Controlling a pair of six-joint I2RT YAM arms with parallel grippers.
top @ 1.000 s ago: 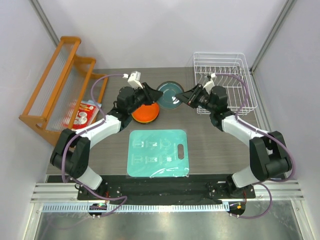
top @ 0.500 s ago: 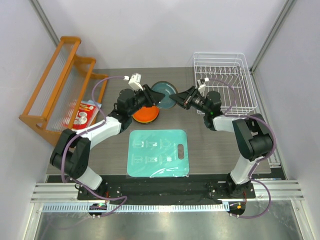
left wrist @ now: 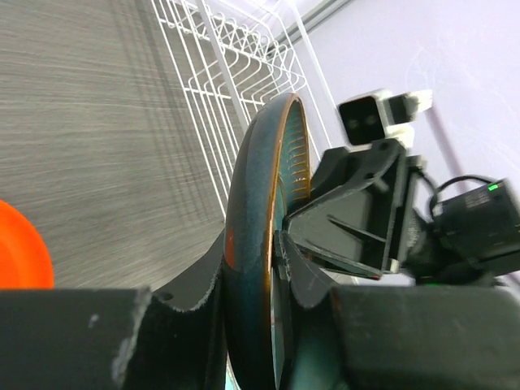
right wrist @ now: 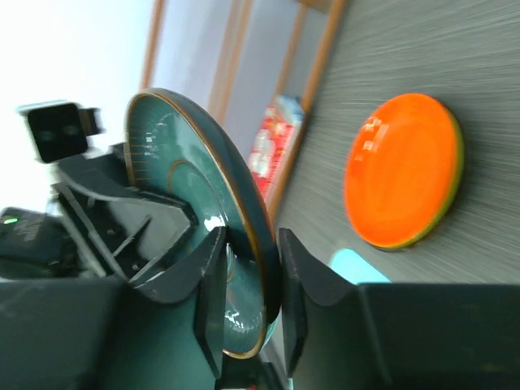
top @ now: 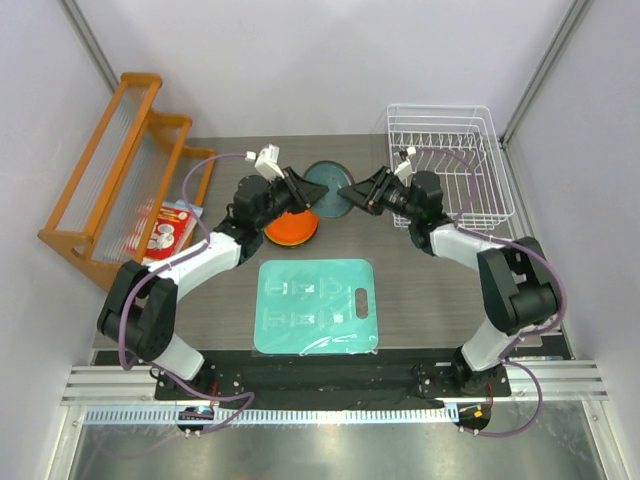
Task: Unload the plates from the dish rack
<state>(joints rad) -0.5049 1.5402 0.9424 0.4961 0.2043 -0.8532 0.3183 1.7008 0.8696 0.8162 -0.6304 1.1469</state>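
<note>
A blue-teal plate (top: 328, 187) is held roughly level above the table, between both grippers. My left gripper (top: 303, 190) is shut on its left rim; both pads press the plate (left wrist: 260, 203) in the left wrist view. My right gripper (top: 358, 195) straddles the opposite rim (right wrist: 187, 179), jaws a little apart with a thin gap at the plate. An orange plate (top: 292, 228) lies flat just below the left gripper, with a lime green rim (right wrist: 443, 219) showing under it. The white wire dish rack (top: 450, 165) stands at the back right.
A teal rectangular mat (top: 315, 305) lies in front of the arms. An orange wooden slanted rack (top: 110, 190) stands at the far left, with a red and white patterned packet (top: 165, 228) beside it. Grey walls close in on both sides.
The right arm carried the blue-teal plate left to the left gripper, which closed on it. The right jaws have loosened slightly round the rim.
</note>
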